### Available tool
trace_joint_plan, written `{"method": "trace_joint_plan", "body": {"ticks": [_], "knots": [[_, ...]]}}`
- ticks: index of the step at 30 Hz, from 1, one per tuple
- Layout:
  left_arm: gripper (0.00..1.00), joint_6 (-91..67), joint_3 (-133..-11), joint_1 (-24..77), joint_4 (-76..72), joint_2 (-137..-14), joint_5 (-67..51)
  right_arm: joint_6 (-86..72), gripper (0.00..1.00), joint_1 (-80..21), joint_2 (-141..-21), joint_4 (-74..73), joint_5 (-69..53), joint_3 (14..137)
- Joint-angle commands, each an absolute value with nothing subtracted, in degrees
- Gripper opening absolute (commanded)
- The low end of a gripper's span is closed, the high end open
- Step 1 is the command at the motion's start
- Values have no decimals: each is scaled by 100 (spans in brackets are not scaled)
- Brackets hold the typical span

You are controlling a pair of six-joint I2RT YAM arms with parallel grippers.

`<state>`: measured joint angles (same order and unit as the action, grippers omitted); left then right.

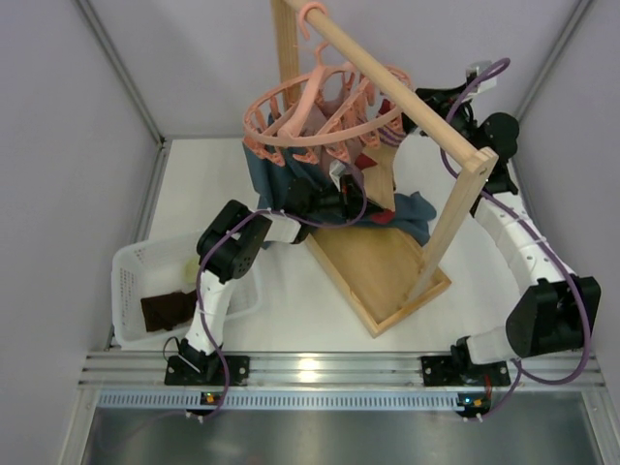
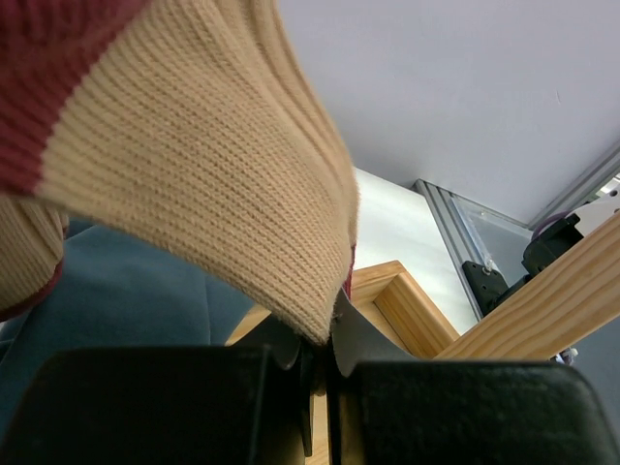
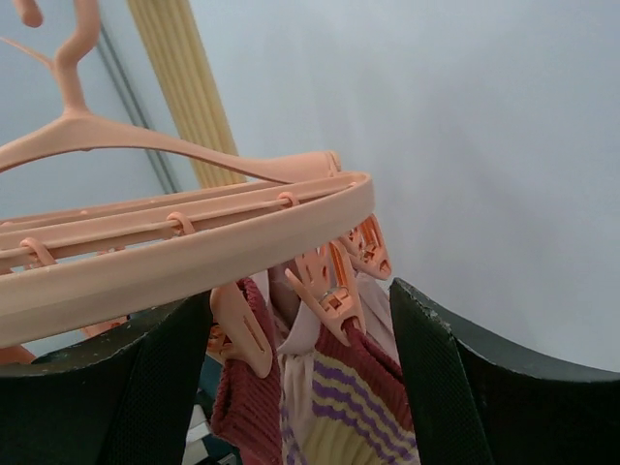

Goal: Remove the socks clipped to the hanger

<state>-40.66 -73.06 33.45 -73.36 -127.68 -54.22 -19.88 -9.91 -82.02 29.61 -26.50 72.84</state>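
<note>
Sock: tan ribbed knit sock with dark red band [image 2: 194,165], pinched tight in the closed left gripper [image 2: 320,363] and stretching up away from it.
Hanger: salmon-pink round plastic clip hanger [image 3: 194,247], its pegs dangling between the wide-open right gripper [image 3: 295,300] fingers.

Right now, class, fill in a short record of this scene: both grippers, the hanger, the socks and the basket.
Hanger: salmon-pink clip ring, hung on the wooden rack
Left gripper: shut on a tan-and-red knit sock
Right gripper: open, one finger on either side of a clipped sock
Clipped sock: dark red with light stripes, held by a peg
Basket: white, holds a dark brown sock
</note>
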Motion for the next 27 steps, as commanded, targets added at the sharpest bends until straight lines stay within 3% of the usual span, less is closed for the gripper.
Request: {"method": "trace_joint_plan", "body": {"ticks": [1,10,27], "knots": [[0,-4096,-7321,3322,-7787,-12630,-5511,-1398,70,-1108,-7831,2602,-2233,7260],[0,-4087,-7295,3322,-7787,-12639,-5537,-1055,72,-1046,-7094,2311,-1574,6715],[0,-4069,-7242,3313,-7778,-12568,-5572,-1345,72,-1019,-7128,2698,-2733,6583]]}}
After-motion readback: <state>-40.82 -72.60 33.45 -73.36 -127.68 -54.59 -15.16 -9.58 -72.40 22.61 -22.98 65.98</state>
